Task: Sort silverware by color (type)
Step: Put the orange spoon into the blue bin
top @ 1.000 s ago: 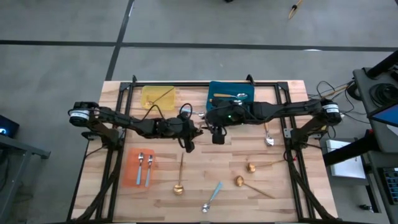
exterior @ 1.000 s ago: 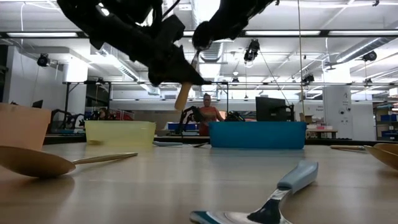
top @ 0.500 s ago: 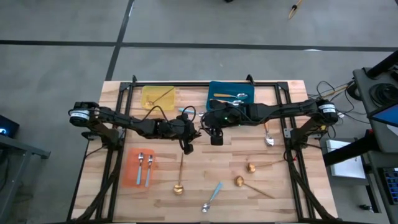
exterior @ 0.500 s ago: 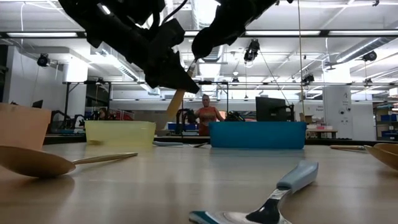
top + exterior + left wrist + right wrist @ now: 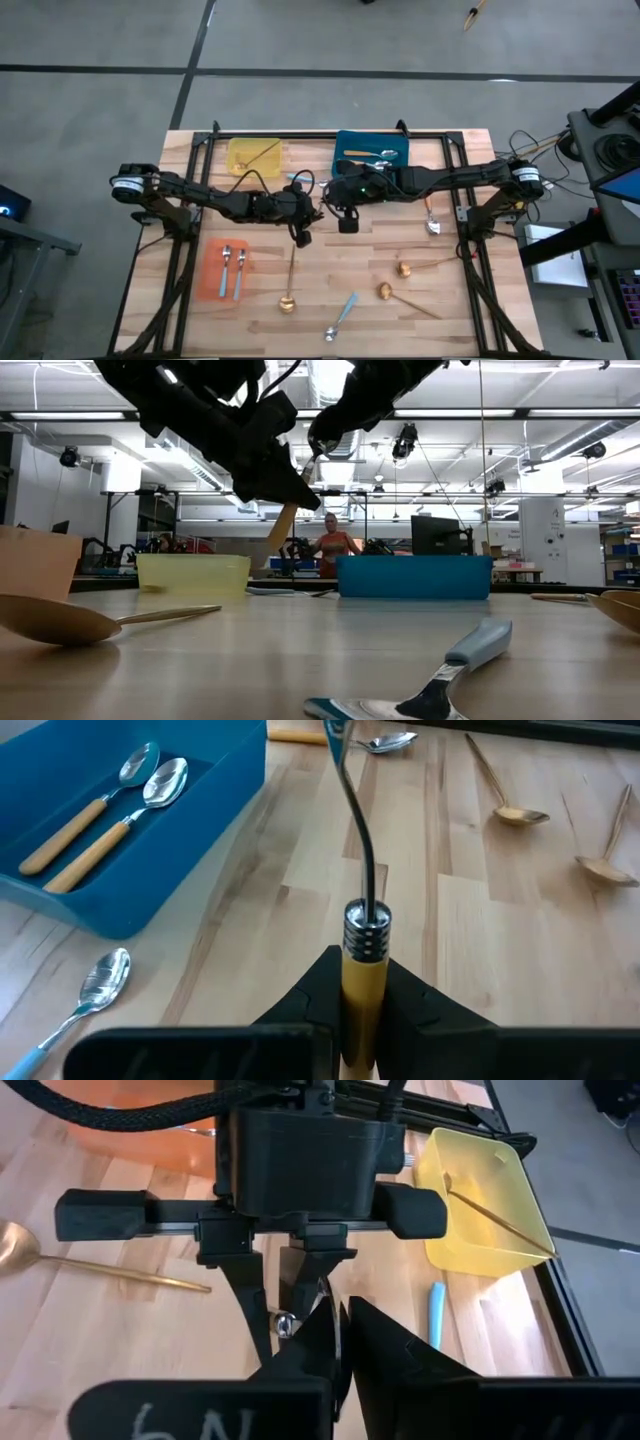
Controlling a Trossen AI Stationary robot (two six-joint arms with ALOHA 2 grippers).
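An orange-handled spoon (image 5: 362, 982) hangs in the air over the table's middle, between my two grippers. My left gripper (image 5: 300, 228) is shut on its handle. My right gripper (image 5: 345, 216) faces it and is shut on the spoon's metal end. The blue tray (image 5: 372, 150) holds two orange-handled spoons (image 5: 110, 820). In the yellow tray (image 5: 253, 155) lies a gold spoon (image 5: 495, 1215). Two blue-handled spoons (image 5: 233, 268) lie in the orange tray (image 5: 212, 270). My left gripper pinches the spoon's orange handle (image 5: 362, 995) between its two fingers, just behind the metal collar. The handle's free end (image 5: 283, 525) sticks out below the fingers. The spoon is clear of the table, and its metal neck (image 5: 352, 830) slants up toward the right gripper. My right gripper is shut on the spoon's metal end (image 5: 312, 465), coming at it from the table's right and slanting down. Its own fingers (image 5: 325, 1342) hide the place of contact, so which part of the bowl they have cannot be told.
Loose on the wood lie three gold spoons (image 5: 289, 285) (image 5: 412, 267) (image 5: 395, 295), a blue-handled spoon (image 5: 342, 314) near the front, a silver spoon (image 5: 431, 218) at right and a blue-handled spoon (image 5: 88, 992) beside the blue tray. A person (image 5: 331, 543) stands far behind the table.
My right gripper has shut on the metal end of the spoon that my left gripper holds. The spoon's handle has tipped a little, so its free end now points more toward the table's left. Both arms have stayed in place.
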